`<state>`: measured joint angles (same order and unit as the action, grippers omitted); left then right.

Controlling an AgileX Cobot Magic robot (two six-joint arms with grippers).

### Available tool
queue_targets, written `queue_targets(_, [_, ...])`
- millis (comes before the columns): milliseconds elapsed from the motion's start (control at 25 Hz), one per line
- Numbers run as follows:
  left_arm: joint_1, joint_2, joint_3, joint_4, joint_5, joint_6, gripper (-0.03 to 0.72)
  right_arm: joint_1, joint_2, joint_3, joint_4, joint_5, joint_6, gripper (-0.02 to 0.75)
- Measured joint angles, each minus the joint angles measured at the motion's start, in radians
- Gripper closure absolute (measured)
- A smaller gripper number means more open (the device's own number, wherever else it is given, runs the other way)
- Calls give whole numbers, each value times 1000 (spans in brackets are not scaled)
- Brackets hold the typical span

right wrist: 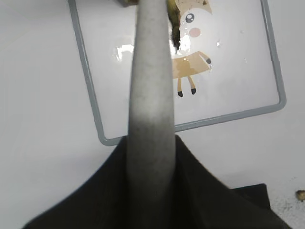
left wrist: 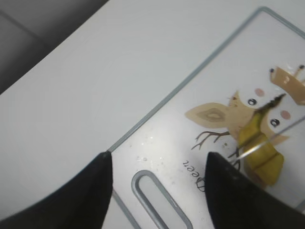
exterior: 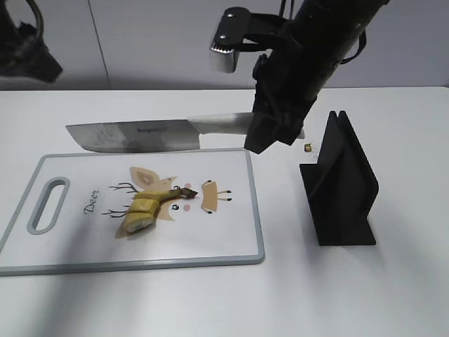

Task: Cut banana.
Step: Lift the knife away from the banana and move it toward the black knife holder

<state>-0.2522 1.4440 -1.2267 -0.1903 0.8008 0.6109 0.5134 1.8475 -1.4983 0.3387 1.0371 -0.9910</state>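
A yellow banana (exterior: 146,209) lies on the white cutting board (exterior: 84,242) with a deer print. It also shows in the left wrist view (left wrist: 259,150). My right gripper (exterior: 270,133) is shut on the grey handle of a cleaver (exterior: 137,135) and holds it level above the board's far edge, blade to the left. The handle (right wrist: 150,95) fills the middle of the right wrist view. My left gripper (left wrist: 157,167) is open and empty, hovering above the board's handle slot (left wrist: 159,200). In the exterior view only a dark part of the left arm (exterior: 24,49) shows at top left.
A black knife stand (exterior: 340,182) stands right of the board. A small brown crumb (exterior: 309,148) lies on the white table behind it. The board's grey rim (right wrist: 90,95) runs below the knife handle.
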Motion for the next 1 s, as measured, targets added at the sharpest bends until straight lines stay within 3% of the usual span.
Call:
queue_targets(320, [162, -7, -149, 68, 346, -332, 93, 0, -55, 0, 0, 15, 330, 577])
queue_targets(640, [202, -100, -56, 79, 411, -372, 98, 0, -99, -1, 8, 170, 563, 577])
queue_targets(1000, [202, -354, 163, 93, 403, -373, 100, 0, -210, 17, -6, 76, 892, 577])
